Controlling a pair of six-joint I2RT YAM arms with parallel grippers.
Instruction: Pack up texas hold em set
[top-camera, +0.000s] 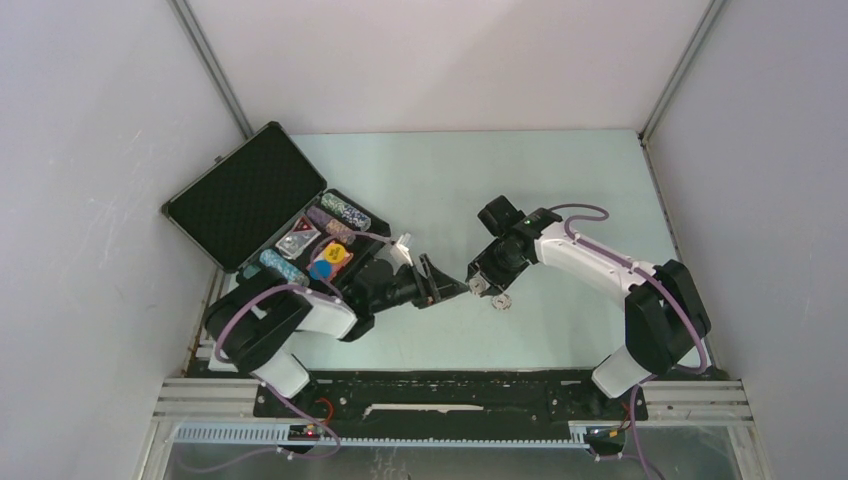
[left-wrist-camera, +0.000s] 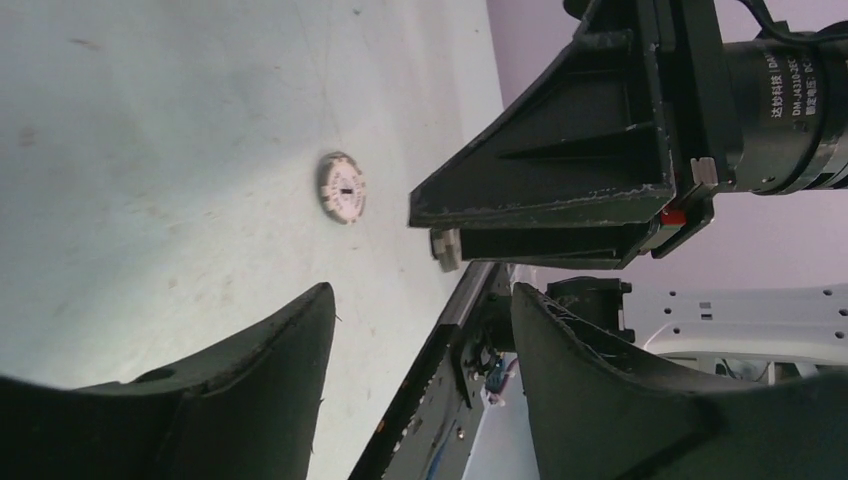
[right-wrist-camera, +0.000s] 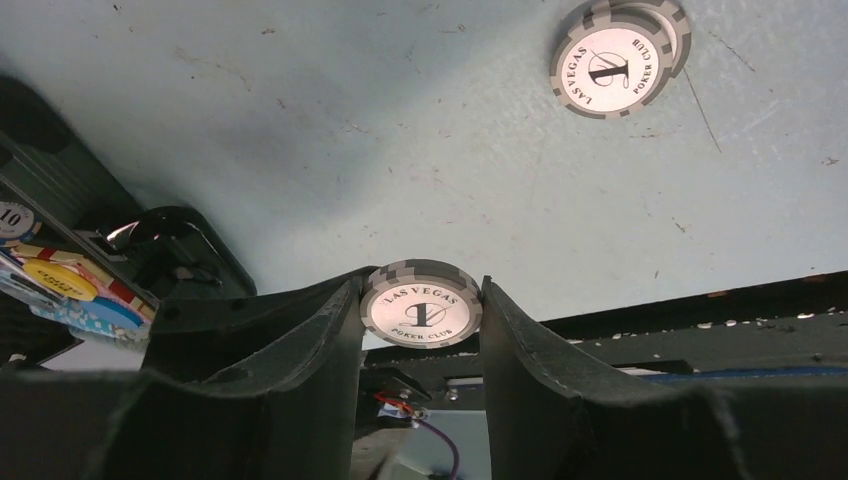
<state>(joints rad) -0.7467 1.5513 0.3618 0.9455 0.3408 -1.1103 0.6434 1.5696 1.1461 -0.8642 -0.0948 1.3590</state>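
Case: the black hinged briefcase with foam lining (top-camera: 245, 195) lies open at the 9 o'clock side of the pale green worktop (top-camera: 450, 170). Its lid is laid back toward 10 o'clock of its tray.
Tray contents: speckled chip rows (top-camera: 345, 211) lie along the far and near sides. Between them sit small round discs, one yellow (top-camera: 338, 256) and one blue. The rest is too small to tell.
Held chip: a grey-and-white round poker chip marked "Las Vegas Poker Club 1" (right-wrist-camera: 421, 305) is held roughly flat above the worktop, at about 4 o'clock of the tray and outside the case.
Right gripper: the right gripper (right-wrist-camera: 420, 288) is clamped on the held chip, one finger on each side of its rim. It points nearly straight down at the worktop.
Left gripper: the left gripper (top-camera: 440, 280) reaches out from the case toward 3 o'clock. Its fingers (left-wrist-camera: 250, 380) stand apart with nothing between them. Its tips are near the right gripper's tips but not touching them.
Left wrist view: the right gripper's black fingers (left-wrist-camera: 560, 170) are seen from the side, with the held chip showing edge-on at their tips (left-wrist-camera: 445, 248).
Loose chips: two matching grey-and-white chips in an offset stack (right-wrist-camera: 615, 55) lie flat on the worktop. They are just at 5 o'clock of the right gripper in the top view (top-camera: 500, 300), apart from both grippers.
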